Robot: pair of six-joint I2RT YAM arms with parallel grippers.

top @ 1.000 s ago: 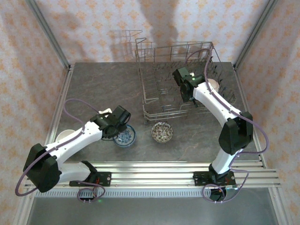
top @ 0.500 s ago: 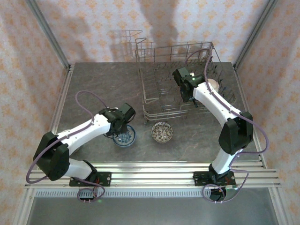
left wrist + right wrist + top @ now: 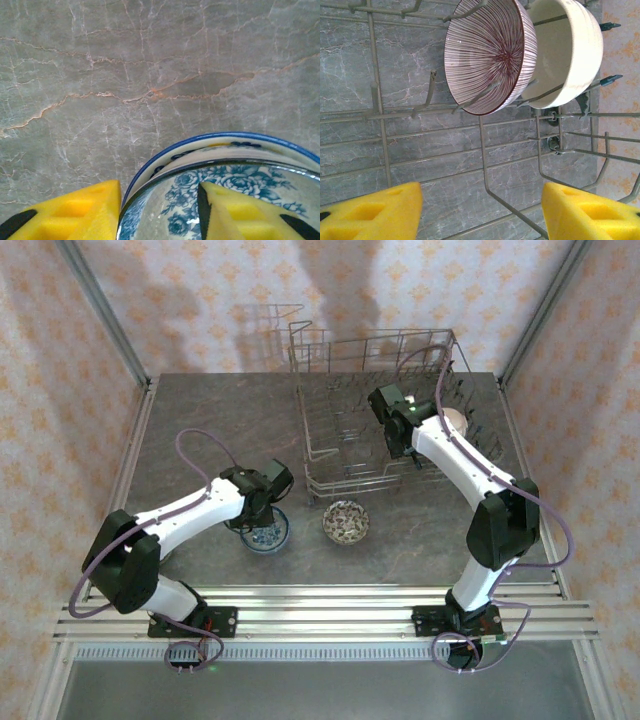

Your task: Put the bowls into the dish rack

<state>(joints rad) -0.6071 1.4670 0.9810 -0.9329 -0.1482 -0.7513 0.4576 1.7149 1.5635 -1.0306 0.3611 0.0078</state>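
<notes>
A blue-and-white patterned bowl (image 3: 270, 535) (image 3: 235, 165) sits on the table in front of the left arm. My left gripper (image 3: 262, 521) (image 3: 160, 200) is down on it, astride its near rim. One yellow finger (image 3: 95, 210) is outside the rim, the other inside the bowl, and a little of the inner wall still shows between them. A brown speckled bowl (image 3: 346, 522) lies to its right. My right gripper (image 3: 396, 443) (image 3: 482, 210) hangs open and empty inside the dish rack (image 3: 330, 455) (image 3: 380, 100). A pinkish striped bowl (image 3: 487, 55) and a cream bowl (image 3: 567, 50) (image 3: 456, 421) stand on edge between the tines.
The rack stands at the back right of the grey marble table (image 3: 200, 430). Rack wires show beyond my right gripper's fingers. Metal frame rails (image 3: 330, 602) run along the near edge.
My left arm has turned at the blue-and-white bowl, and its jaws have narrowed around the rim. The right arm has not moved.
</notes>
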